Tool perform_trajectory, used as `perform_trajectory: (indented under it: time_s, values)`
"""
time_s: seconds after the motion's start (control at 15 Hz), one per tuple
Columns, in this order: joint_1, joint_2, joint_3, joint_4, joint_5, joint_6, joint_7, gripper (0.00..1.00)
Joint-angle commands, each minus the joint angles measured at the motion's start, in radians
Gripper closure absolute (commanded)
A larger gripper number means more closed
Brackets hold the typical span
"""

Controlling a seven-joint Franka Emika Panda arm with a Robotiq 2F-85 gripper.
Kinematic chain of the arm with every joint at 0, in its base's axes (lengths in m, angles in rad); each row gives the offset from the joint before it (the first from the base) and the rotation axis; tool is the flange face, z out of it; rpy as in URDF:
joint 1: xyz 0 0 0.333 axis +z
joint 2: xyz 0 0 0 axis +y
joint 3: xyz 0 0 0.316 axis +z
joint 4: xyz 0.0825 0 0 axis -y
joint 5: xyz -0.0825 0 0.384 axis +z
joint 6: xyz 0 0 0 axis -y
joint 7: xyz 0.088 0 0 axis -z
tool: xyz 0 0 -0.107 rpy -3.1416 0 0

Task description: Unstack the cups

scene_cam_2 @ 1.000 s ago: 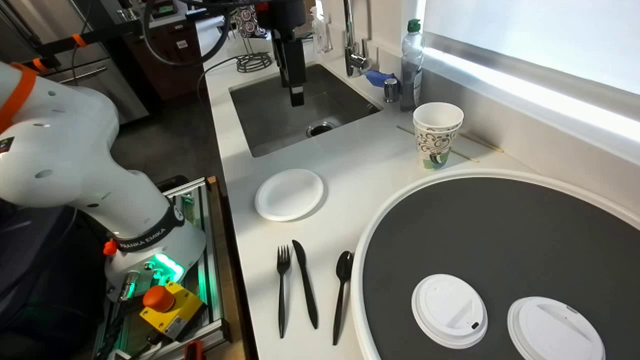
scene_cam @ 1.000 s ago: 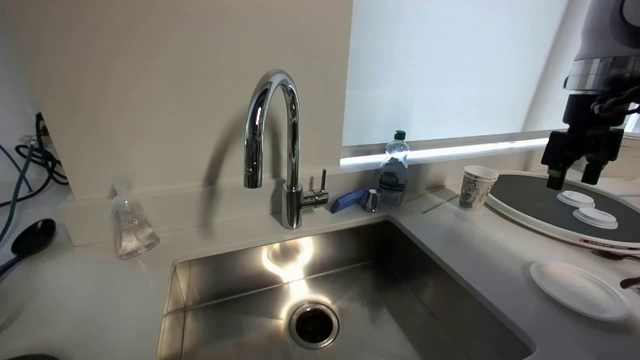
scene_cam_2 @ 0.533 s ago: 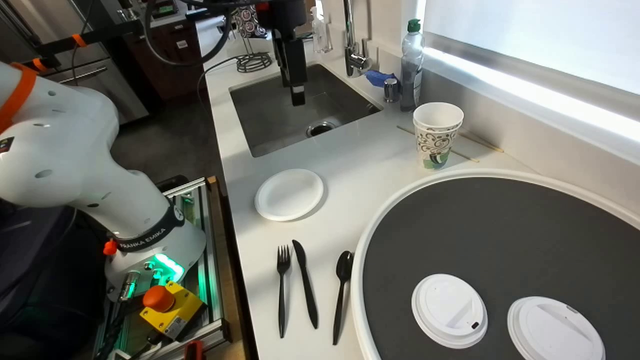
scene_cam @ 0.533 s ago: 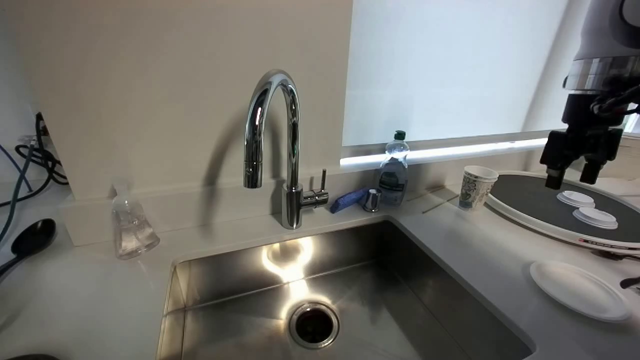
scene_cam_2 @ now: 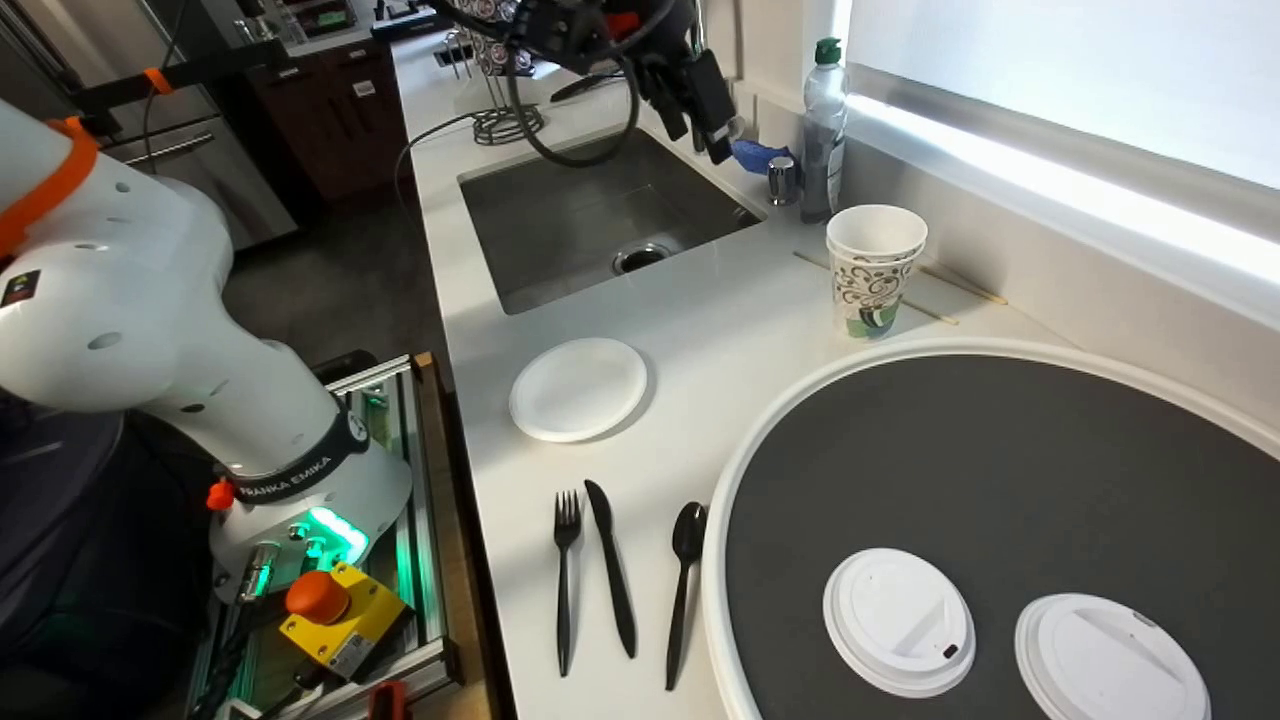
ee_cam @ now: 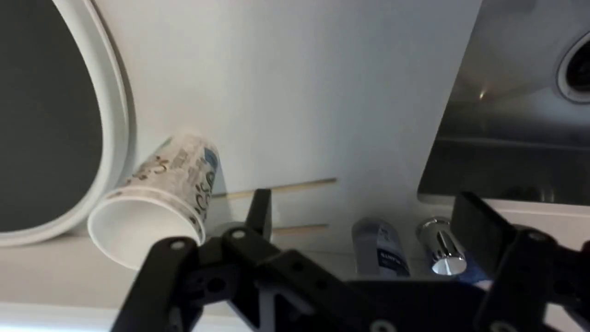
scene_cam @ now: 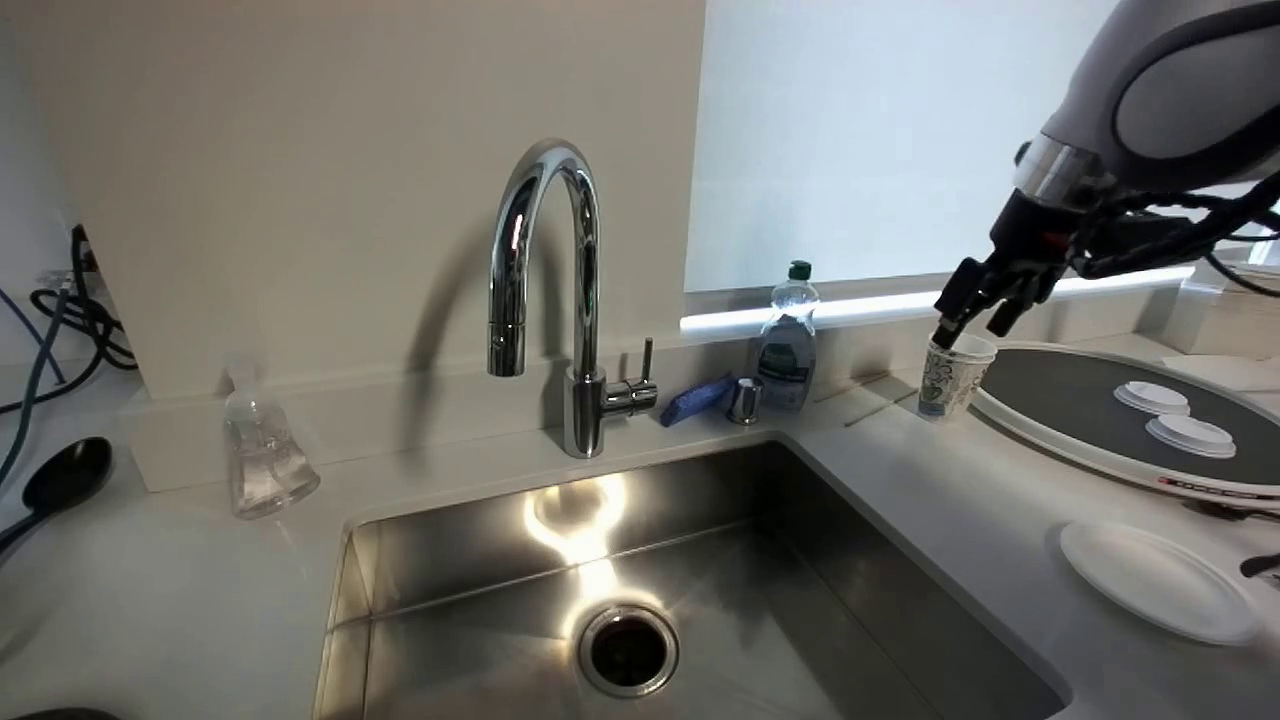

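Paper cups (scene_cam_2: 872, 275), patterned, nested, doubled rim showing: upright on the worktop (scene_cam_2: 730, 300), right of centre in an exterior view; lower left in the wrist view, outside the jaws.
Gripper (ee_cam: 365, 213): tilted, spread wide, holding nothing.
Step, as judged: approach, ahead of any grasp. Advised: centre the stack between the jaws; pinch only the upper cup (scene_cam_2: 877, 232) near its rim; squeeze lightly, paper likely denting; draw straight up, leaving the lower cup (scene_cam_2: 868, 297) standing.

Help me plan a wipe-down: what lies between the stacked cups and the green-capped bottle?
In an exterior view, two thin sticks lie between the cups and the green-capped bottle; the wrist view shows them too.
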Motion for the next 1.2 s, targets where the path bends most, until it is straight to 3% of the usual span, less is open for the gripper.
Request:
perform_trajectory:
  time_s: [0.0, 0.33, 0.87, 1.13]
  values:
    - [0.006, 0.108, -0.013, 0.024, 0.001, 0.156, -0.075, 0.0]
    - [-0.032, 0.184, -0.04, 0.07, -0.031, 0.215, -0.126, 0.0]
    - [-0.025, 0.166, -0.031, 0.054, -0.009, 0.196, -0.109, 0.0]
    - [-0.053, 0.195, -0.035, 0.061, -0.069, 0.23, -0.095, 0.0]
